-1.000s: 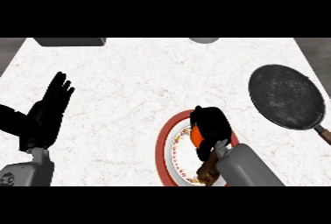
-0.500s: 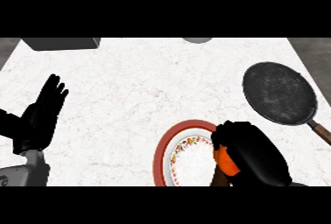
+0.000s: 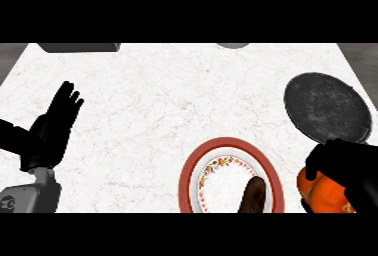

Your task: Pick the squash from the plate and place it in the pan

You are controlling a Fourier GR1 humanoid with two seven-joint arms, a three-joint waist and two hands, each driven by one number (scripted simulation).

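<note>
Right hand (image 3: 347, 162) has its fingers curled around the orange squash (image 3: 321, 192) by the worktop's (image 3: 170, 100) front-right edge, between plate (image 3: 230, 144) and pan (image 3: 327, 107). Left hand (image 3: 53, 127) rests open, fingers straight, at the left edge.

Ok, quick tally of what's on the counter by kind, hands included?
Plates: 1, the red-rimmed plate, with a brown item on it
Pans: 1, the dark pan
Squash: 1, the orange squash, in the right hand
Hands: 2, counting the open left hand
Total: 5
</note>
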